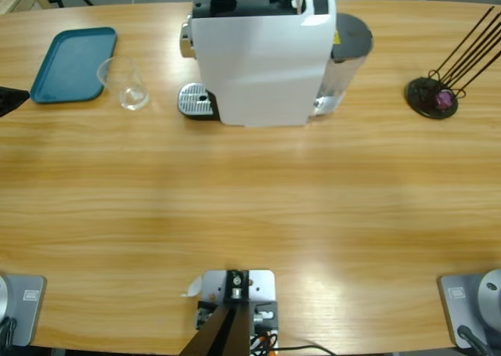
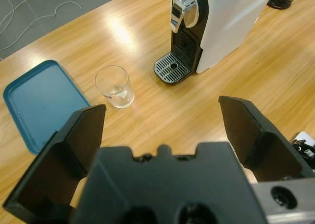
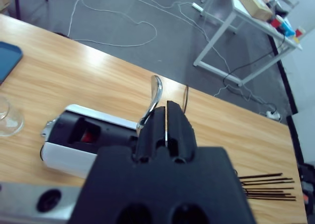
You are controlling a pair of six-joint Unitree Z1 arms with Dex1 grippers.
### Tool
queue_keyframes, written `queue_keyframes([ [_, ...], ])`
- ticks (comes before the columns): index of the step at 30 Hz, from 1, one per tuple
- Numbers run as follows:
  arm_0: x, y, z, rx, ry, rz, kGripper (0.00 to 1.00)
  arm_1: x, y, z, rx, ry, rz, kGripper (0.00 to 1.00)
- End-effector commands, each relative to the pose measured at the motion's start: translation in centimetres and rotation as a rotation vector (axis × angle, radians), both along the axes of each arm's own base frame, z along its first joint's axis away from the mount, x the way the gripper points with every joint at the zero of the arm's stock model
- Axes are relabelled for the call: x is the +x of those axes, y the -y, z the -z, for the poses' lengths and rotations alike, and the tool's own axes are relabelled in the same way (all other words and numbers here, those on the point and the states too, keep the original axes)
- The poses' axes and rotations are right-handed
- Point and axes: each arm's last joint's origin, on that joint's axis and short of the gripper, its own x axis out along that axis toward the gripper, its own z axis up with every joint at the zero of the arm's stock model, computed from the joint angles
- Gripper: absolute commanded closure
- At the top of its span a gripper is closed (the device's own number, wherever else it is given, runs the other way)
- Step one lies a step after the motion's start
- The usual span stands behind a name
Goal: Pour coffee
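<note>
Clear round glass beside the teal tray (left fingers spread wide, right fingers clenched).

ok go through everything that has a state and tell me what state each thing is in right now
Glass: upright on the table beside the tray, no coffee in it.
Teal tray: nothing on it.
Coffee machine: lever raised, capsule slot open; drip grate bare.
Capsule stand: one purple capsule on its base.
Left gripper: jaws wide open, holding nothing.
Right gripper: jaws shut, above the machine.
</note>
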Motion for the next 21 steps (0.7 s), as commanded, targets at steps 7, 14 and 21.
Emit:
queue_keyframes([
  [7, -0.3, -0.3, 1.2, 0.012, -0.019, 0.0, 0.018, 0.1, -7.5, 8.5, -0.125, -0.127, -0.122, 1.0],
  [14, -0.3, -0.3, 1.3, 0.014, -0.023, 0.001, 0.018, 0.3, -8.3, 11.7, -0.155, -0.185, -0.124, 1.0],
  [21, -0.4, -0.4, 1.4, 0.015, -0.026, 0.002, 0.018, 0.5, -8.9, 13.4, -0.186, -0.202, -0.122, 1.0],
])
